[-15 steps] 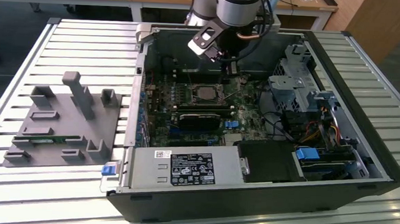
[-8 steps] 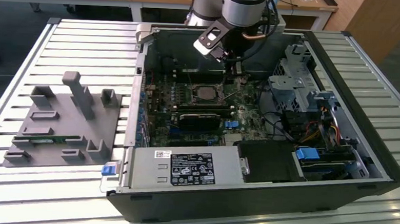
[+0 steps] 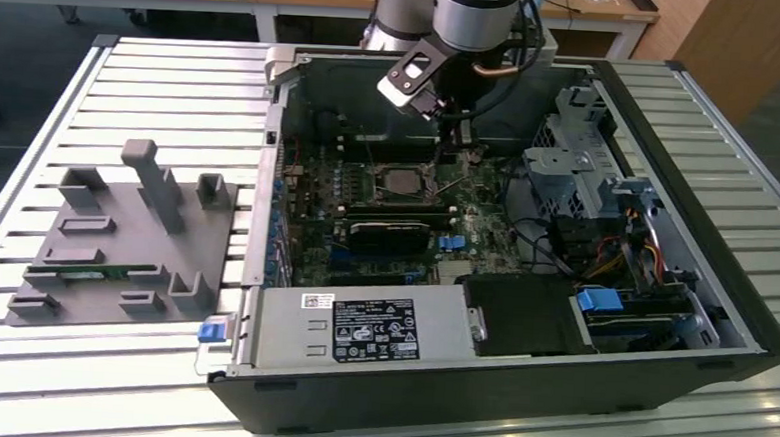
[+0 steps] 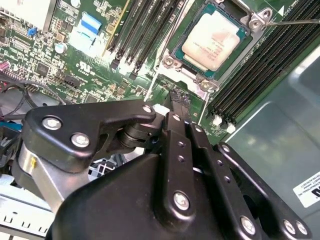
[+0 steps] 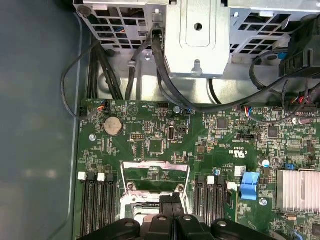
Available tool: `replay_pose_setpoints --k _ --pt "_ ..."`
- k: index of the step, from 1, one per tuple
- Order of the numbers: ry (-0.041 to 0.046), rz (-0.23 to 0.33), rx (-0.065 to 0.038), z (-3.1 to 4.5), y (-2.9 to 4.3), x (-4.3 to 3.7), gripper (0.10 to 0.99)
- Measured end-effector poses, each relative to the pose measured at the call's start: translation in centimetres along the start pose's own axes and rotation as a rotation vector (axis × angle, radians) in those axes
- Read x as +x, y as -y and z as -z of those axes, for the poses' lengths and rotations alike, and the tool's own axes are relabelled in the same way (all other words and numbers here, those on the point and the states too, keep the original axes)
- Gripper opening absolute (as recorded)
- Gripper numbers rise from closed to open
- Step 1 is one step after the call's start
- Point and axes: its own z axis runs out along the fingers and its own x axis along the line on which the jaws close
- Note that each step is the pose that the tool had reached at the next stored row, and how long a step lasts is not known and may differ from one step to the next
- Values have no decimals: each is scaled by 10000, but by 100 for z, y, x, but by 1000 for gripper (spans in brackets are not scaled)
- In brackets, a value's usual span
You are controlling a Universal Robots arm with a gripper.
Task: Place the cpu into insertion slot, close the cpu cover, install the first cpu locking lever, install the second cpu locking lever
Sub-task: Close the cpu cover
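Note:
The cpu [image 4: 215, 42], a pale silver square, lies seated in the insertion slot [image 4: 187, 70] on the green motherboard. In the exterior view the slot [image 3: 399, 182] sits mid-board inside the open computer case. My gripper [image 4: 176, 97] is shut, and I see nothing between its black fingers. Its tips hover right at the slot's near edge and are seen low over the slot in the first wrist view [image 5: 172, 201]. Just beyond them the cpu cover [image 5: 155, 166], a silvery frame, appears lifted off the slot, with board showing through its window. A thin wire lever [image 4: 295, 21] runs off one slot corner.
Long black memory slots [image 4: 150, 20] flank the socket on both sides. A metal drive cage [image 5: 197, 35] and black cables [image 5: 150, 75] stand beyond the board. The case wall [image 3: 278, 123] and the power supply [image 3: 357, 327] hem in the board. A grey fixture block [image 3: 121, 244] lies on the table.

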Motion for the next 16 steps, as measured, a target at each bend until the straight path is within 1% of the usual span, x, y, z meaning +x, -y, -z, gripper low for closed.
replay_pose_setpoints --k 5,8,16 --pt "2 0 19 -2 -55 43 106" --pt "1 -1 34 -3 -91 51 106" --pt "1 -1 85 -11 -247 62 106"
